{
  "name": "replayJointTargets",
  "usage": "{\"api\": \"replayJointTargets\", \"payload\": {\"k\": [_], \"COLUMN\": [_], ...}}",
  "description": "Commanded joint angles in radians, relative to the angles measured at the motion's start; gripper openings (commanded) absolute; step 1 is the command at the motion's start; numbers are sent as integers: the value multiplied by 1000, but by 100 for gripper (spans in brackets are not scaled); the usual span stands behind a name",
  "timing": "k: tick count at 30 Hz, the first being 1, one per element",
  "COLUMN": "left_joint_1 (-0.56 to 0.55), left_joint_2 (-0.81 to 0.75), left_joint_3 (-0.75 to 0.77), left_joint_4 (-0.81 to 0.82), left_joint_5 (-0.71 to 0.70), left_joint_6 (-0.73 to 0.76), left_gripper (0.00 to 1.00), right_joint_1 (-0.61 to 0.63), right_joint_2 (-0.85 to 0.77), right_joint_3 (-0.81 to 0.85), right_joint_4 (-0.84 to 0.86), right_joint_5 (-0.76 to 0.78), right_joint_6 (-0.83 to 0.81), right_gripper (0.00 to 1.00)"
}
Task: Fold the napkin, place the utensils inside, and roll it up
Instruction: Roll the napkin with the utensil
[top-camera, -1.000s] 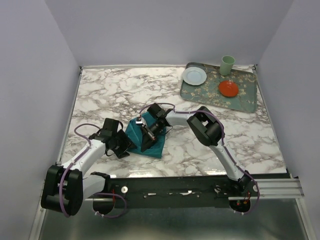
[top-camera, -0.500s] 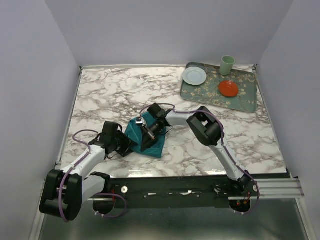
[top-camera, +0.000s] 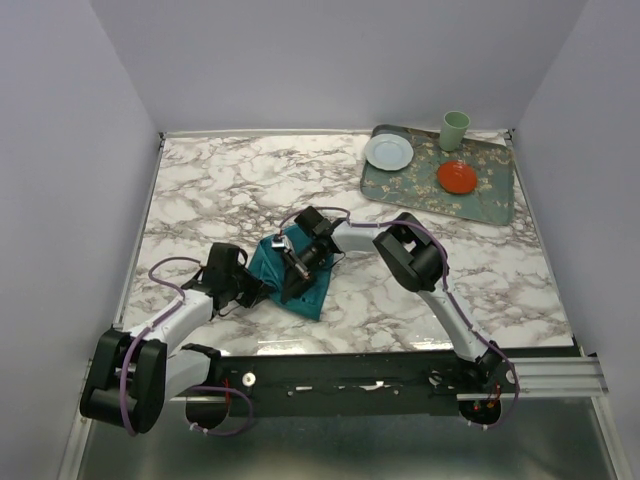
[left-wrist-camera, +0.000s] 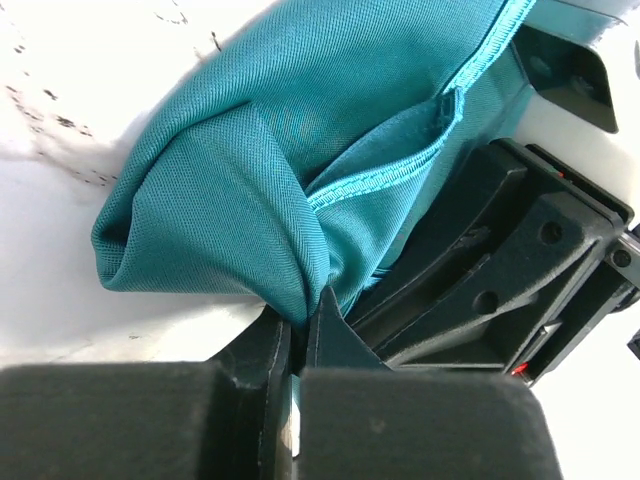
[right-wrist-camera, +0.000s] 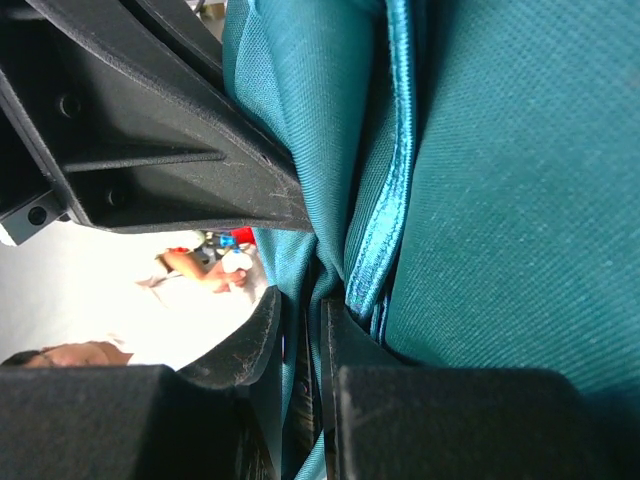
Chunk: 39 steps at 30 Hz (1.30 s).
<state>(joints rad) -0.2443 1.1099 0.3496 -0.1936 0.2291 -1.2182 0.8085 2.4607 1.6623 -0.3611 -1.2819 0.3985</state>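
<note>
The teal napkin lies bunched and folded on the marble table, near the front and left of centre. My left gripper reaches in from the left and is shut on a fold of the napkin's edge, with cloth pinched between its jaws. My right gripper lies across the top of the napkin and is shut on several layers and a hem of the cloth. The utensils are not in view.
A patterned grey-green tray sits at the back right, holding a white plate, a red bowl and a pale green cup. The two grippers are almost touching over the napkin.
My left gripper has slid a little towards the napkin and gone from open to shut on its left edge. The right arm and napkin have hardly moved.
</note>
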Motion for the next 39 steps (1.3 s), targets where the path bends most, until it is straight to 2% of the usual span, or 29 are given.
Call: {"api": "replayJointTargets", "payload": {"k": [1, 5, 9, 11, 12, 16, 18, 20, 22, 25, 30, 39], "left_joint_1": [2, 3, 2, 2, 2, 2, 2, 2, 2, 2, 2, 2], "left_joint_2": [30, 38, 36, 41, 44, 67, 88, 102, 116, 134, 157, 176], "left_joint_3": [3, 26, 51, 68, 72, 110, 127, 160, 184, 209, 229, 239], "left_joint_4": [-200, -237, -273, -290, -293, -316, -337, -357, -378, -394, -409, -412], "left_joint_5": [-109, -99, -99, -94, -91, -74, -65, -60, -60, -54, -36, -28], "left_joint_6": [55, 60, 72, 78, 75, 72, 74, 75, 77, 85, 85, 66], "left_gripper": [0, 0, 0, 0, 0, 0, 0, 0, 0, 0, 0, 0], "right_joint_1": [0, 0, 4, 14, 29, 116, 185, 225, 287, 354, 388, 445], "right_joint_2": [-20, -84, -218, -308, -343, -476, -552, -580, -591, -586, -560, -486], "right_joint_3": [-33, 33, 36, 33, 25, -44, -148, -199, -240, -266, -308, -318], "right_joint_4": [-21, -239, -360, -403, -403, -351, -219, -112, -67, 5, 106, 139], "right_joint_5": [122, 309, 537, 673, 714, 965, 1029, 1122, 1241, 1340, 1346, 1405], "right_joint_6": [-44, -156, -239, -259, -268, -308, -322, -322, -339, -369, -383, -417], "right_gripper": [9, 18, 38, 43, 49, 57, 62, 62, 62, 62, 60, 57]}}
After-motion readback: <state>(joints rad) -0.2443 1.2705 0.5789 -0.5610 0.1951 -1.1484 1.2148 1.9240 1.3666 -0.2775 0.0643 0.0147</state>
